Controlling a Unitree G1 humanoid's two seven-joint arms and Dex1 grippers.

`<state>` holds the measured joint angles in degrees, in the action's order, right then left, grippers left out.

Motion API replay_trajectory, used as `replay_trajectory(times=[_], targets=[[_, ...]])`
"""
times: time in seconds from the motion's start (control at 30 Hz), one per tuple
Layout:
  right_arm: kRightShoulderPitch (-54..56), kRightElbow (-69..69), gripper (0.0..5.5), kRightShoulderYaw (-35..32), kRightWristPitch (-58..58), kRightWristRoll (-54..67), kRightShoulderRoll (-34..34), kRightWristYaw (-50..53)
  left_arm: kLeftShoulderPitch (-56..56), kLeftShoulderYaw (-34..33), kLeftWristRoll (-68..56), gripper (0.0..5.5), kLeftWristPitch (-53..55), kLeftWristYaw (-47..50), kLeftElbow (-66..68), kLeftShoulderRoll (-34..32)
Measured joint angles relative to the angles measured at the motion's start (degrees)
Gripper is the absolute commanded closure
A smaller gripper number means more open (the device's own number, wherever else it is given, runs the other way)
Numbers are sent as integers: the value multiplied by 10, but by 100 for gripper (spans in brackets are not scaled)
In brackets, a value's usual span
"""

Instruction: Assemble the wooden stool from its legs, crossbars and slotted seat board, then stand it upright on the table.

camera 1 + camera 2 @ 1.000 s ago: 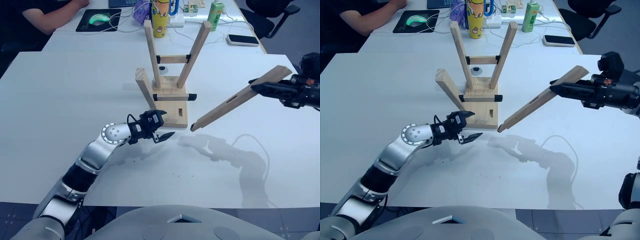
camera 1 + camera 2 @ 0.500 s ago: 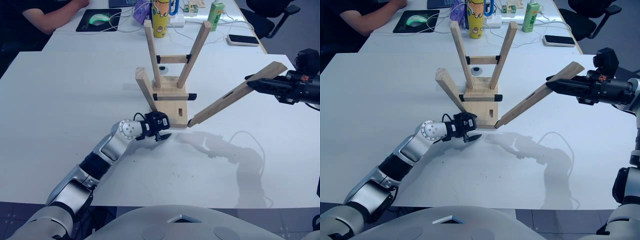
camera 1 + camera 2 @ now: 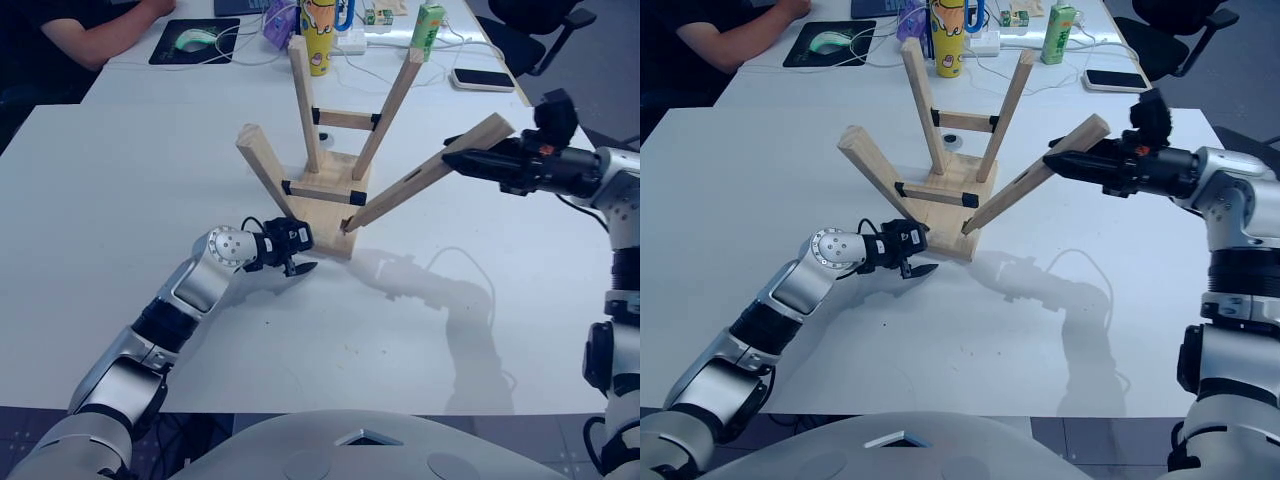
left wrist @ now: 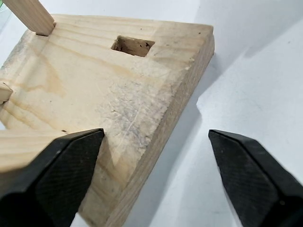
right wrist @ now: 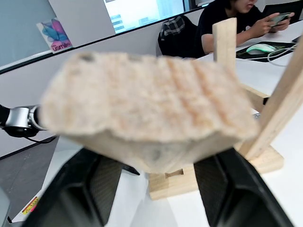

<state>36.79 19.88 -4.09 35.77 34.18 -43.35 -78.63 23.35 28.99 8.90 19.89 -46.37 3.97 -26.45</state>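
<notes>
Now: fourth leg (image 3: 400, 190) gripped at upper end in right claw (image 3: 458, 160). Long axis slants down twd robot's left, tip at seat board (image 4: 94, 85) near edge, by empty slot (image 4: 132, 45) — seated or not, can't tell. Left claw (image 3: 298, 250) open, straddling board's near corner on bench (image 3: 120, 200).
</notes>
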Motion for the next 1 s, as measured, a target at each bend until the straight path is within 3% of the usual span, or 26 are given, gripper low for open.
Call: replay_trajectory(times=[0.4, 1.0], targets=[[51, 50, 343, 61, -70, -87, 7, -34, -1, -5, -4, 141, 9, -5, -1, 7], [81, -58, 343, 124, -54, -153, -17, -43, -10, -17, -5, 141, 19, 1, -3, 19]])
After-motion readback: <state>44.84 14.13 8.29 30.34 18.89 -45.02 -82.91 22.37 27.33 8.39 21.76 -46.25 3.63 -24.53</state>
